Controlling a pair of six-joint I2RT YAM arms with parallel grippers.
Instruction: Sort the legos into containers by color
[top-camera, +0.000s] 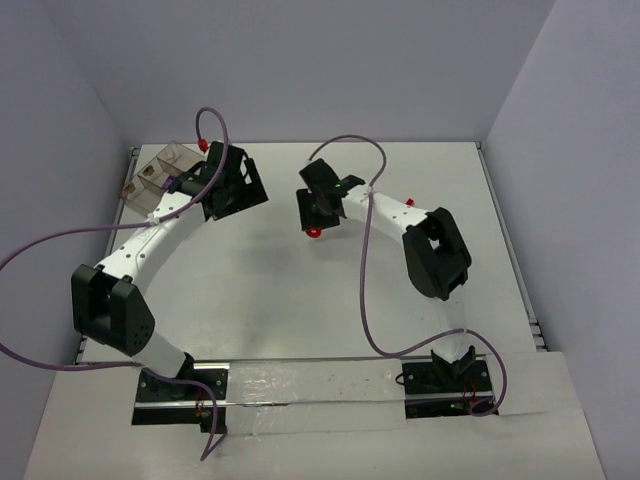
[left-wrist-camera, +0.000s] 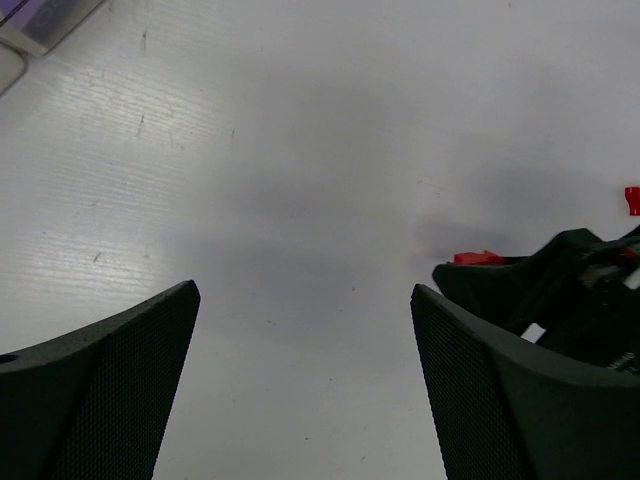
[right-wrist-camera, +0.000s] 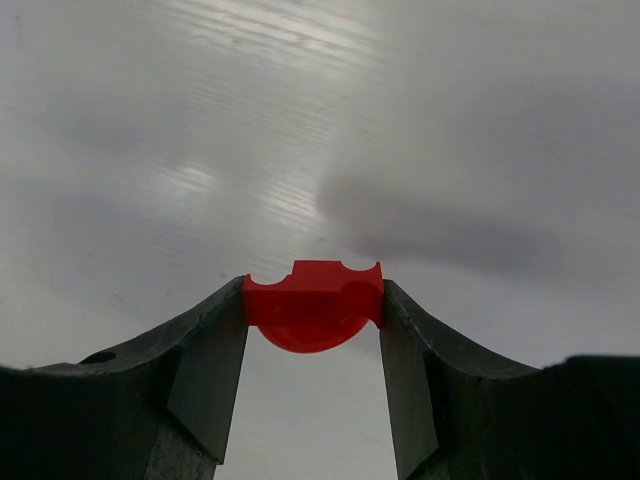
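Purple legos (left-wrist-camera: 40, 14) inside clear tray (top-camera: 150, 170)

A white table (top-camera: 290, 300) stands enclosed on three sides by pale lilac walls (top-camera: 330, 60).

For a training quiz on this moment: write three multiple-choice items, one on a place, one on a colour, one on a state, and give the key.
1. Seen from above, where on the table does the tray stand?
A) far left corner
B) near right corner
C) centre

2. What colour is the brick between the fingers of the right pincer?
A) purple
B) red
C) yellow

3. How is the left pincer?
A) shut on a brick
B) shut on the tray
C) open, nothing between its fingers

Key:
1 A: the top view shows the tray at the far left corner.
2 B: the right wrist view shows it red.
3 C: its fingers stand wide apart over bare table.
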